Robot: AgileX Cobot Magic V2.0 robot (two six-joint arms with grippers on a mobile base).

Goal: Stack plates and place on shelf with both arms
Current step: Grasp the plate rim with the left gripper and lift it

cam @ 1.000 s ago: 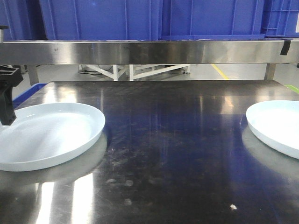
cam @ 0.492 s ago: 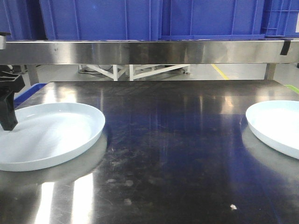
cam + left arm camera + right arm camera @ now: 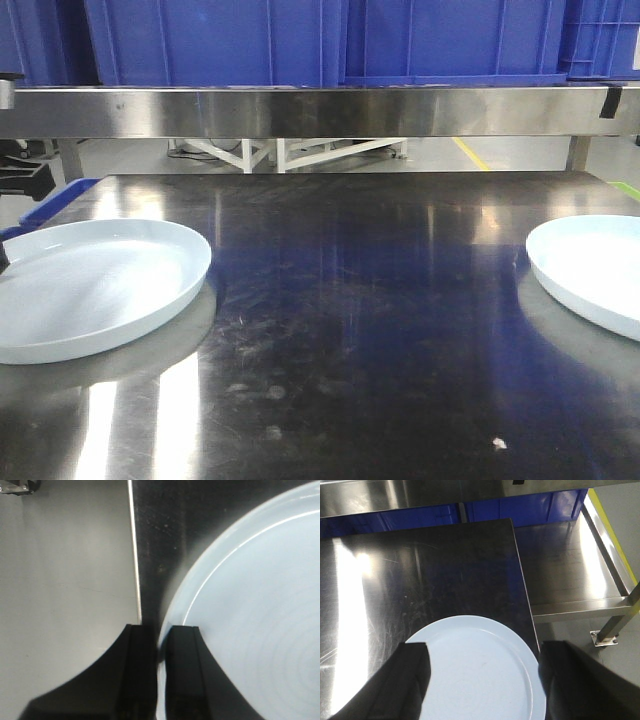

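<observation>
My left gripper (image 3: 159, 647) clamps rim of left plate (image 3: 250, 605), my right gripper (image 3: 485, 652) spread wide above right plate (image 3: 470, 690).

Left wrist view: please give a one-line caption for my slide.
Left gripper pinches the rim of a pale plate near the table edge.

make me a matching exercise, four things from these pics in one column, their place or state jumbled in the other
1 left plate
2 right plate
3 blue bins
4 right gripper

a on the steel shelf
b open, above a plate
c rim pinched by the left gripper
d flat on the table, ungripped

Pairs: 1-c, 2-d, 3-a, 4-b
</observation>
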